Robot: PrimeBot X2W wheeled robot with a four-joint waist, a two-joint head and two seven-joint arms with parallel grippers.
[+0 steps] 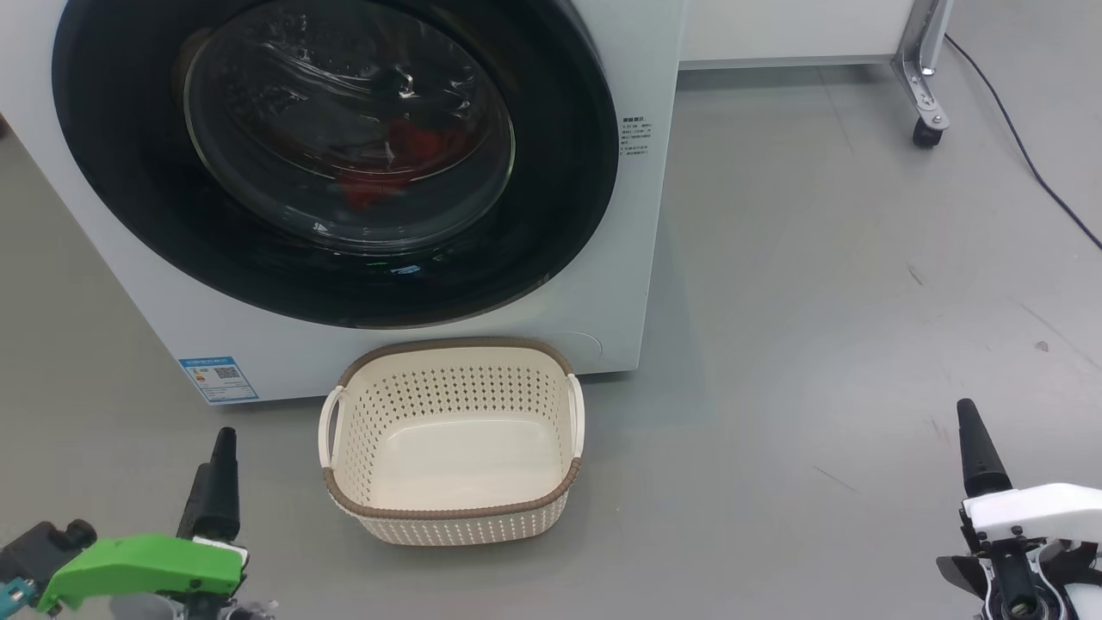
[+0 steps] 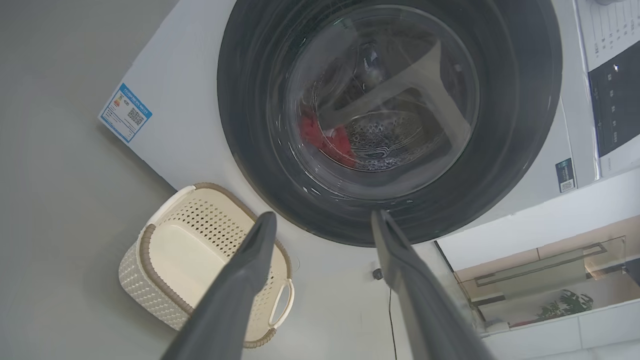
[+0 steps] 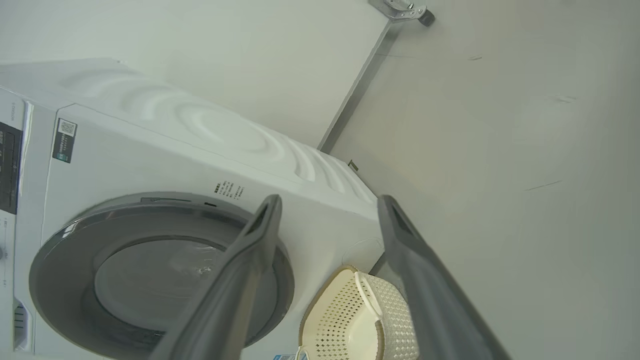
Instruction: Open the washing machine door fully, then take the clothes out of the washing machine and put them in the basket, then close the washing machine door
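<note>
Left gripper [image 2: 324,216] has its two dark fingers spread wide with nothing between them, and in its wrist view they frame the lower rim of the door [image 2: 250,150], as though sighting it. Right gripper [image 3: 330,200] is spread just as wide and just as empty. It sits at the lower right of the head view, well apart from the washer [image 1: 637,258], with bare floor [image 1: 818,301] between. The door lies flush against the white front at the upper left of the head view, so I judge it shut and the task not yet started. The clothes [image 1: 379,172] show as a red heap low behind the glass bowl, inside the drum. The basket [image 1: 448,349] stands empty at lower centre, just beside the foot of the washer and almost under the door. That looks a deliberate spot, since a garment pulled out has only a short way to drop. It may also crowd the door's swing, though I cannot tell the hinge side from here. A blue sticker [image 1: 218,379] marks the washer's lower left corner.
</note>
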